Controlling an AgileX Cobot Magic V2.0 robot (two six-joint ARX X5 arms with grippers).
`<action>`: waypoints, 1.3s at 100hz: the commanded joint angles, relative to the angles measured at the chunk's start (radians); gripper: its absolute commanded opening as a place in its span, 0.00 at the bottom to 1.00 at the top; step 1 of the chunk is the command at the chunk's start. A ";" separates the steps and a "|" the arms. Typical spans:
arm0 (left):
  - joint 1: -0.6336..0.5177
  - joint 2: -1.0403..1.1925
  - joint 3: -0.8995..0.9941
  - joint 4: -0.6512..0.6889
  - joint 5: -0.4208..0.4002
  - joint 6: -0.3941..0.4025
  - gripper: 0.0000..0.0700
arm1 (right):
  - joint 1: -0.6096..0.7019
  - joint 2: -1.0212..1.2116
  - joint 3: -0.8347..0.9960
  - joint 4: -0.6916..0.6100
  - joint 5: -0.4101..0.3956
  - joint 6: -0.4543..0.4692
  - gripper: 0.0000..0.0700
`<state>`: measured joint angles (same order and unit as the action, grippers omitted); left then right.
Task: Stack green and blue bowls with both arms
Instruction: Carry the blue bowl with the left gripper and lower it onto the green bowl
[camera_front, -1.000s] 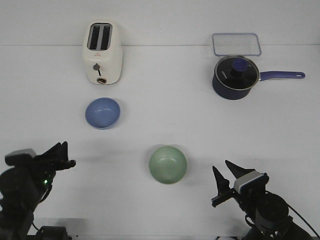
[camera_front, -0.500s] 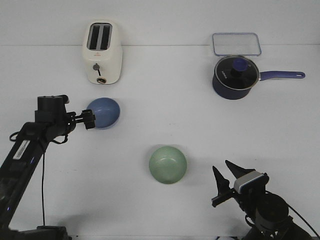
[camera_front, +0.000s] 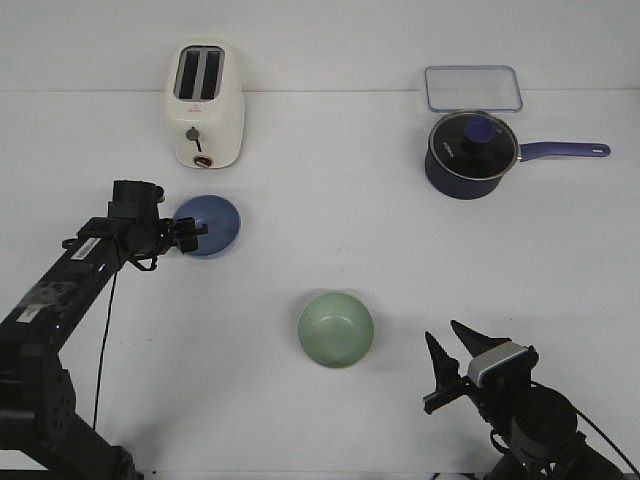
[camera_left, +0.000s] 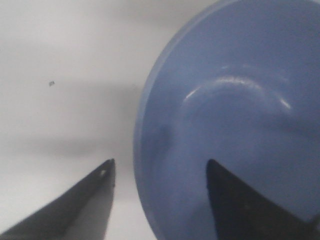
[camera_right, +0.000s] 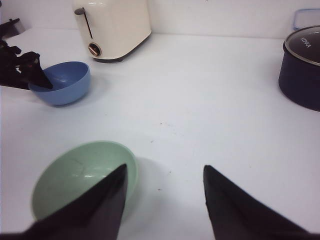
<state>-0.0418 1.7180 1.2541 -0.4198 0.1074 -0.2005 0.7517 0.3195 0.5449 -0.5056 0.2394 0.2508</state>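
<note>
Since a moment ago the left gripper (camera_front: 190, 232) has closed in on the blue bowl (camera_front: 212, 224), jaws wide astride its rim near the counter's left edge, ready to pinch and carry it to the green bowl (camera_front: 336, 328), while the right gripper (camera_front: 452, 352) waits, jaws wide.

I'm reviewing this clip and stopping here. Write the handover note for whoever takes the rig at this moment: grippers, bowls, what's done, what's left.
Left gripper: open, straddling the left rim of the blue bowl, one finger inside and one outside in the left wrist view; not closed on it yet.
Right gripper: open, empty, parked at the near right of the table, a little right of the green bowl.
Bowls: both upright on the table and apart; blue sits in front of the toaster, green near the centre front.
Done: left arm is at the blue bowl.
Left: close on the rim, lift, and stack the two bowls; the right arm has no bowl.
</note>
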 joint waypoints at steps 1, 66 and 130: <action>-0.003 0.014 0.024 0.011 -0.003 0.010 0.09 | 0.008 0.002 0.004 0.010 0.004 0.009 0.45; -0.084 -0.334 0.033 -0.102 0.198 0.011 0.01 | 0.008 0.002 0.004 0.010 0.005 0.006 0.45; -0.696 -0.185 -0.005 -0.049 -0.031 -0.067 0.01 | 0.008 0.002 0.004 0.010 0.005 0.005 0.45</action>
<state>-0.7174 1.4914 1.2388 -0.4774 0.1081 -0.2577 0.7517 0.3195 0.5446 -0.5056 0.2398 0.2508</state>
